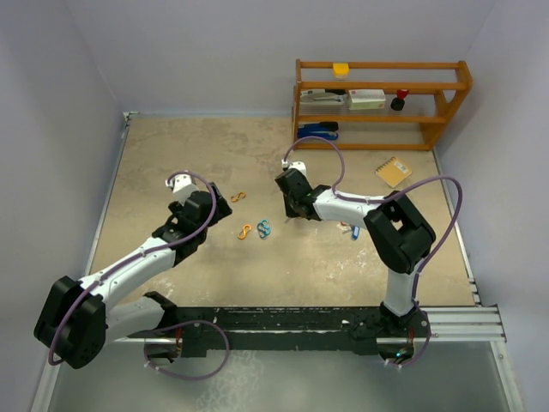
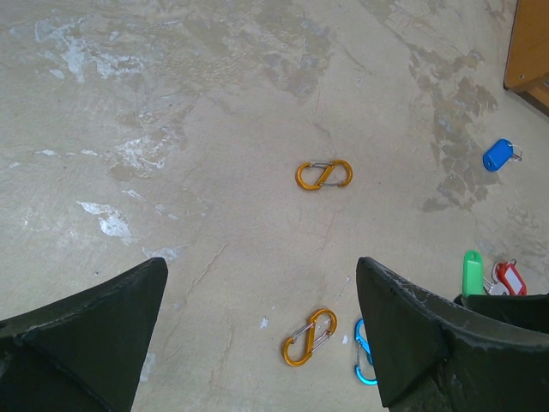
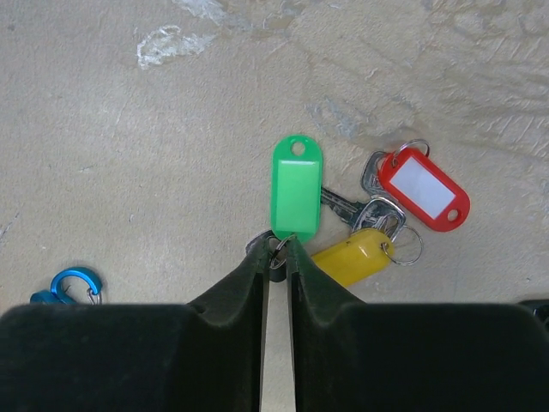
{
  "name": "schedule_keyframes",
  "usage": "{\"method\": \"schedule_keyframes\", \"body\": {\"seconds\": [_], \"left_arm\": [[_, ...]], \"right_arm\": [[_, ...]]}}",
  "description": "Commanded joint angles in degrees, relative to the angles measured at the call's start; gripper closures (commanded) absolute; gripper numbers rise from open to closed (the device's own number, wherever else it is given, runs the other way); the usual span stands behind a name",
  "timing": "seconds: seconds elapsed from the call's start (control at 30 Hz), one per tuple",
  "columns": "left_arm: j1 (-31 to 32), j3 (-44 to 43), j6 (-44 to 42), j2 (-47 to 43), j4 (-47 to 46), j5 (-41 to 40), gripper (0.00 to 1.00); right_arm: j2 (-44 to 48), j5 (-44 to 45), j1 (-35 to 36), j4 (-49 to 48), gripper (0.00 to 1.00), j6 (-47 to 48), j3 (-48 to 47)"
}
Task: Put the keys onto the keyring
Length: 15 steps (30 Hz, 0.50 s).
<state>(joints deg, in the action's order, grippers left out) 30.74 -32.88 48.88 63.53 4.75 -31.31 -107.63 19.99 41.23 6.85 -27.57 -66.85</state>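
Your right end effector point(image 3: 279, 249) has its jaws almost together. Its tips pinch the small metal ring at the near end of the key with the oblong green plastic tag point(image 3: 296, 193). I judge that you take it by the ring so that the ring stays free for threading. How firm the grip is, I cannot tell.

This green key lies flat on the beige stone-pattern table point(image 1: 171, 154), and I use it as the landmark. Touching it on the right are the key with the yellow tag point(image 3: 352, 256) and the key with the red tag and white label point(image 3: 425, 189), all in one small heap. A key with a blue tag point(image 2: 497, 154) lies further right, apart from the heap.

Left of the green key lie a blue figure-eight metal clip point(image 2: 364, 356) and, just beside it, an orange figure-eight clip point(image 2: 309, 336). A second orange clip point(image 2: 324, 174) lies further left. Your left end effector point(image 2: 262, 266) hangs over these clips with its jaws wide apart and nothing between them. No round keyring shows, so I judge that a clip serves as one.

Far beyond the green key, to the right, stands the open wooden shelf point(image 1: 446, 86). It carries a small yellow block point(image 1: 341, 69) on top, a white box point(image 1: 367, 99) on the middle board, and a blue thing point(image 1: 319, 130) on the lowest.
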Motion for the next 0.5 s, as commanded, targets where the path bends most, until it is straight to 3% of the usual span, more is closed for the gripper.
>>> {"method": "schedule_keyframes", "body": {"seconds": [0.0,0.37,0.47], "left_arm": [[-0.5,-0.3,-0.4,0.0,-2.4,0.0,0.12],[-0.5,-0.1,-0.3,0.1,-2.6,0.2,0.12],[-0.5,-0.1,-1.0,0.5,-2.9,1.1,0.12]], "right_arm": [[-0.1,0.1,0.2,0.7,0.85,-0.6,-2.2],[2.1,0.9,0.1,0.4,1.0,-0.4,-0.7],[3.8,2.4,0.1,-0.6,1.0,0.7,0.2]]}}
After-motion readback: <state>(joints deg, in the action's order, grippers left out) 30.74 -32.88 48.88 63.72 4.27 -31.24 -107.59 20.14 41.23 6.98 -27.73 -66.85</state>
